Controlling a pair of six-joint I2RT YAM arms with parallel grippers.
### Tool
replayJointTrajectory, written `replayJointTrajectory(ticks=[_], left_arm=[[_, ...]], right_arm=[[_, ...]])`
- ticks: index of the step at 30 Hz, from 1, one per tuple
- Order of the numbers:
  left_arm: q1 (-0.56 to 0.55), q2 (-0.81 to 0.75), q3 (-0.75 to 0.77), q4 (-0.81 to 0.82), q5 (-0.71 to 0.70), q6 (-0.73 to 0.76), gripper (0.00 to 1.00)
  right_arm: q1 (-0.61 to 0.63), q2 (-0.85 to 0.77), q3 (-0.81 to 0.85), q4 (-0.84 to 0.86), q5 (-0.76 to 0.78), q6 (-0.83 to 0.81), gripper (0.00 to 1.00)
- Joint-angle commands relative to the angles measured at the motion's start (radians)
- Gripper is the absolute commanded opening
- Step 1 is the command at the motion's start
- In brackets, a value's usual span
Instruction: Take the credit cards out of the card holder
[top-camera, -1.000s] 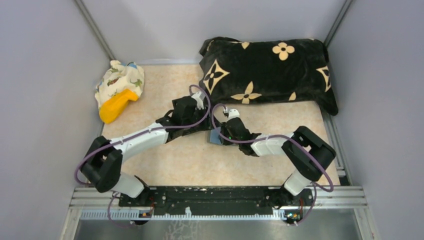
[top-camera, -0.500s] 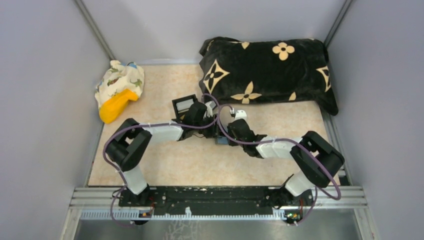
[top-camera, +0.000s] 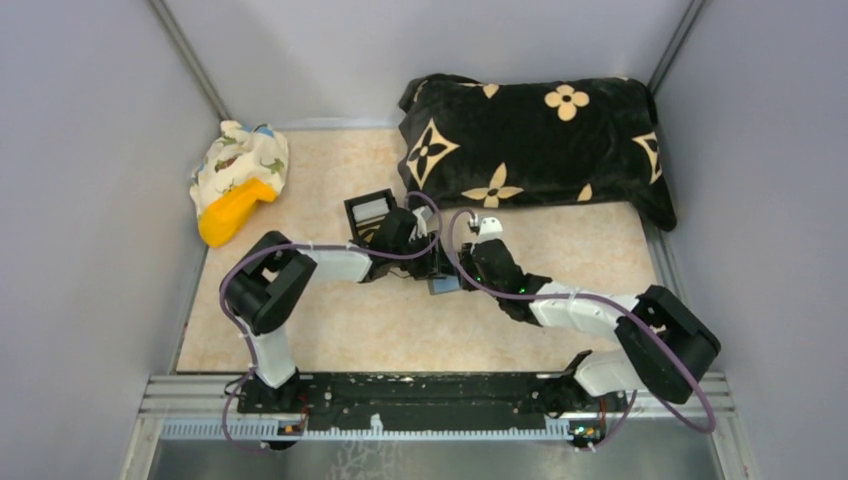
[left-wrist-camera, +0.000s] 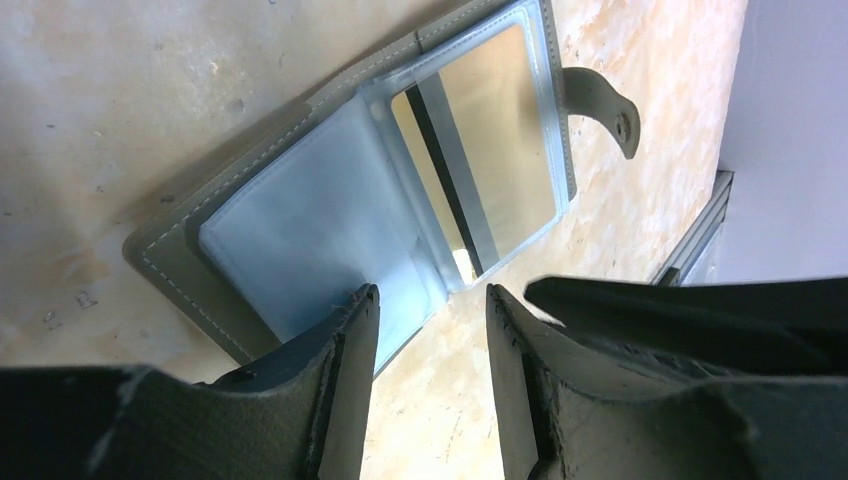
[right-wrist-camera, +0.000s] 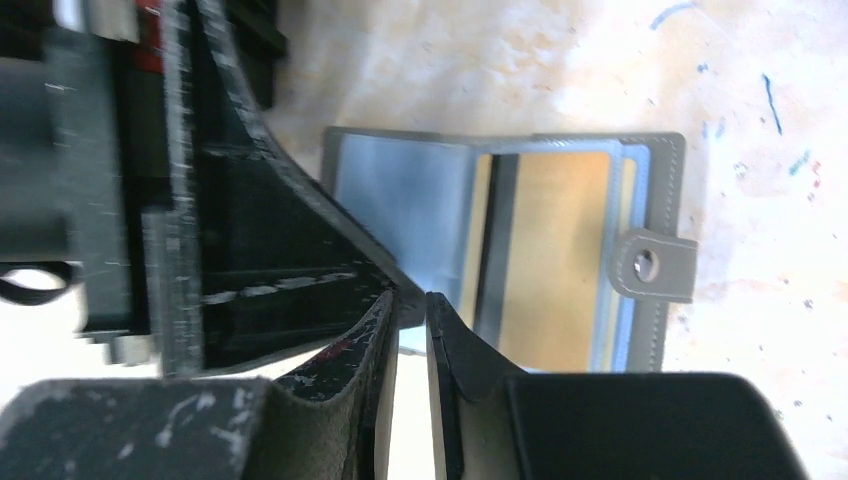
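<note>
The card holder (left-wrist-camera: 330, 210) lies open and flat on the table, grey outside with light-blue clear sleeves; it shows small at the centre (top-camera: 445, 285). A gold credit card (left-wrist-camera: 490, 150) with a black stripe sits in its right sleeve, seen again from the other side (right-wrist-camera: 560, 260). My left gripper (left-wrist-camera: 432, 295) is open at the holder's near edge, one fingertip over the empty sleeve and the sleeve's corner and table between the jaws. My right gripper (right-wrist-camera: 410, 302) hovers at the same long edge of the holder. Its jaws are parted by a narrow slit with nothing in it. The two grippers' tips nearly meet (top-camera: 445, 265).
A small black box (top-camera: 370, 212) with compartments stands just left of my left gripper. A black pillow (top-camera: 535, 140) with beige flowers fills the back right. A patterned cloth bundle with a yellow object (top-camera: 238, 180) lies at the back left. Grey walls close both sides.
My left arm has lowered its gripper to the card holder, uncovering the black box. My right arm has stretched out, its gripper staying by the holder.
</note>
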Motion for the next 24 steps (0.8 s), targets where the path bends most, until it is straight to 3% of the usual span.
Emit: replayJointTrajectory(ticks=[1,12,20,24], left_arm=[[-0.011,0.004,-0.02,0.032,-0.031,-0.01,0.5],[-0.012,-0.036,-0.022,0.03,-0.028,-0.004,0.5],[-0.012,-0.053,-0.029,0.03,-0.03,-0.003,0.5],[-0.012,-0.057,-0.037,0.035,-0.032,-0.001,0.5]], right_arm=[[-0.01,-0.069,0.003,0.07,-0.068,0.008,0.18],[-0.112,-0.188,-0.026,0.02,-0.071,-0.012,0.19],[-0.165,-0.152,-0.012,0.02,-0.074,-0.02,0.3],[-0.192,-0.125,0.007,0.018,-0.09,-0.033,0.26]])
